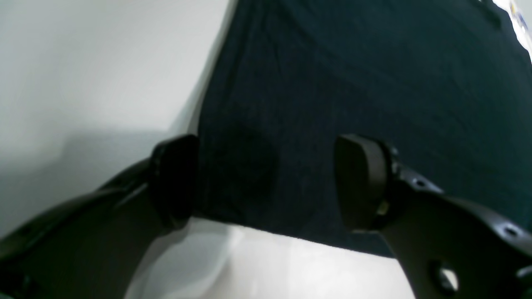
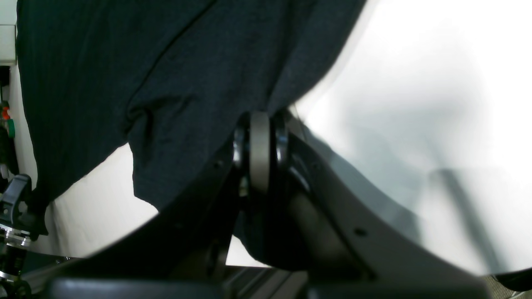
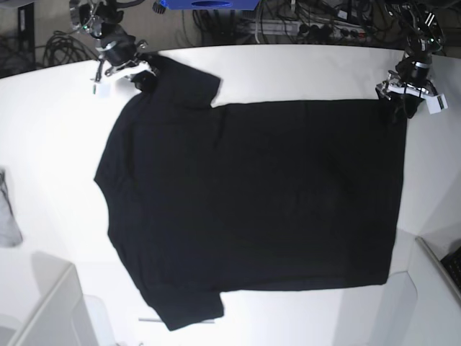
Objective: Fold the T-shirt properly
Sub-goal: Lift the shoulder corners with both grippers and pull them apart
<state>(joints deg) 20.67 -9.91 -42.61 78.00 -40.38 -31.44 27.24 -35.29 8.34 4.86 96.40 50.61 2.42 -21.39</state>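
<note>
The black T-shirt [image 3: 252, 194] lies spread flat on the white table [image 3: 302, 72], plain side up, with its sleeves toward the left of the base view. My right gripper [image 3: 137, 72] is at the far shoulder and is shut on the T-shirt; in the right wrist view the pads [image 2: 259, 149] are pressed together with cloth [image 2: 166, 83] bunched against them. My left gripper [image 3: 405, 99] is at the far hem corner. It stands open, its fingers [image 1: 361, 182] spread wide on either side of the T-shirt's corner [image 1: 332, 83].
A small grey cloth [image 3: 7, 216] lies at the table's left edge. Cables and a blue box [image 3: 209, 3] sit beyond the far edge. White raised panels stand at the near left [image 3: 50, 310] and the near right [image 3: 436, 270].
</note>
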